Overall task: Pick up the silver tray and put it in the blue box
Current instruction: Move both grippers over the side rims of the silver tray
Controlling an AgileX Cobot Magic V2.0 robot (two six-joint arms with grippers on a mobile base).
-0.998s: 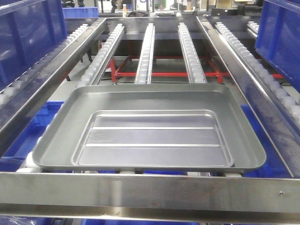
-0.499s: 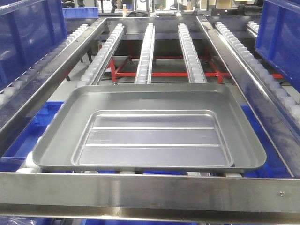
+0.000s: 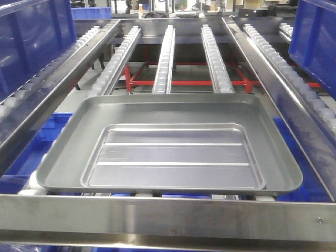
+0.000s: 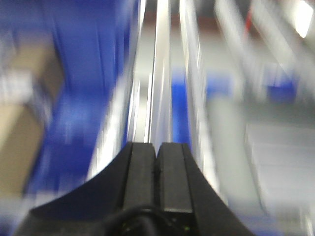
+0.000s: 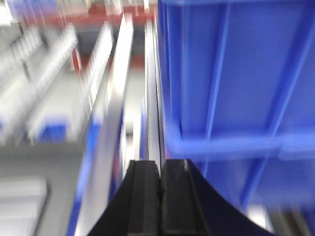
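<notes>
The silver tray (image 3: 168,147) lies flat on the roller conveyor, against its near steel bar, with two ridges across its recessed centre. A blue box (image 3: 31,42) stands on the left lane and another (image 3: 317,37) on the right lane. Neither gripper shows in the front view. In the blurred left wrist view my left gripper (image 4: 157,145) is shut and empty, over the rail between a blue box (image 4: 88,59) and the grey tray (image 4: 278,167). In the blurred right wrist view my right gripper (image 5: 160,162) is shut and empty beside a blue box (image 5: 236,88).
Three roller rails (image 3: 165,52) run away from the tray over a red frame (image 3: 184,82). Steel side rails (image 3: 262,68) divide the lanes. A wide steel bar (image 3: 168,215) crosses the near edge. More blue crates (image 3: 39,147) sit below the conveyor.
The front view has shifted slightly: the tray looks a bit larger and the right blue box sits further right in frame. The tray has not moved on the rollers.
</notes>
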